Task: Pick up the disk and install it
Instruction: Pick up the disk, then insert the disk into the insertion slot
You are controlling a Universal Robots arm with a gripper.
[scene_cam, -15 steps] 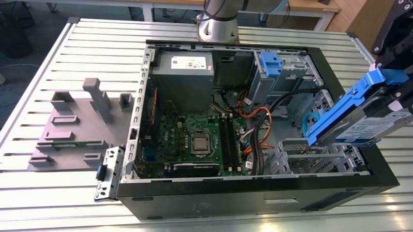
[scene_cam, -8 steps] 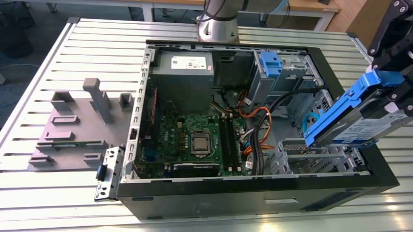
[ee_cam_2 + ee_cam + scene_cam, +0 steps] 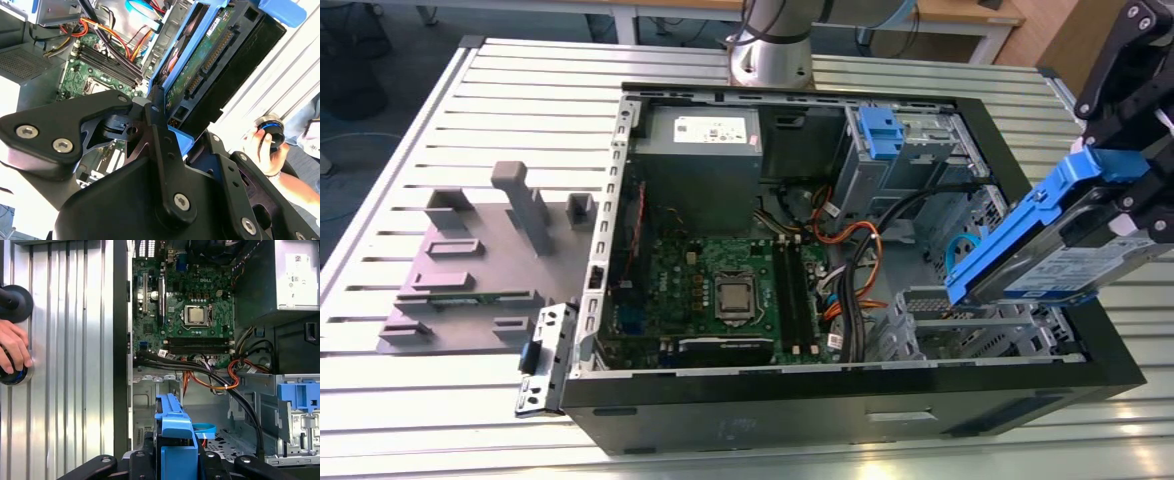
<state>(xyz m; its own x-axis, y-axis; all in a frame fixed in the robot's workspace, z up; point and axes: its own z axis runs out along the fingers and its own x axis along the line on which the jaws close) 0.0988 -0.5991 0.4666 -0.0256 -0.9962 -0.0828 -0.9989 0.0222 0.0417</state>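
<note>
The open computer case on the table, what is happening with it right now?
A robot arm's gripper is shut on the disk, a silver drive in a blue carrier, and holds it tilted in the air above the open computer case, at the exterior view's right. The disk is not yet in a bay. The blue bracket sits on the drive bay deeper inside. A person's hand rests on a round black object beside the case.

Cables (image 3: 854, 250) cross open case (image 3: 607, 400) beside bay; hand (image 3: 12, 347) nearby outside.
</note>
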